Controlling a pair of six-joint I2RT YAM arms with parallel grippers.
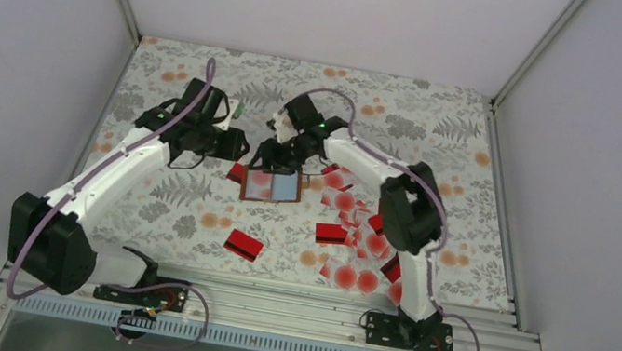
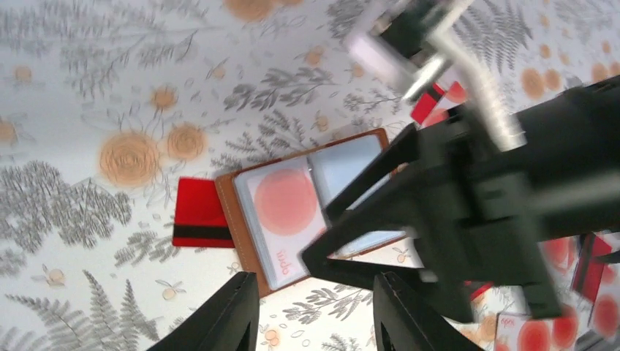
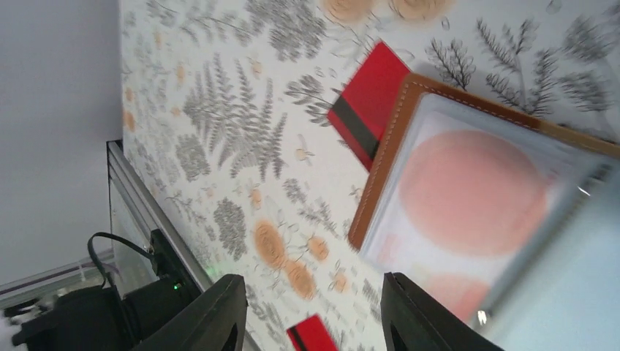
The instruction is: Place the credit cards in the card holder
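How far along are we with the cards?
Early. One red-dot card appears seated in the open card holder's left half; the other half looks bare. The left gripper and right gripper hover open by it, holding nothing. Left to do: a red card against the holder's edge, a second red card lying apart, and the scattered pile.

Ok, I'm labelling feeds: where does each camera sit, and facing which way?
Top external: above, behind the bases, facing down on the floral table; both arms show.
Left wrist: on the left arm, looking past the left hand at the open brown leather card holder.
Right wrist: on the right arm, close over that holder, right hand below.
All share holder and black-striped red card.
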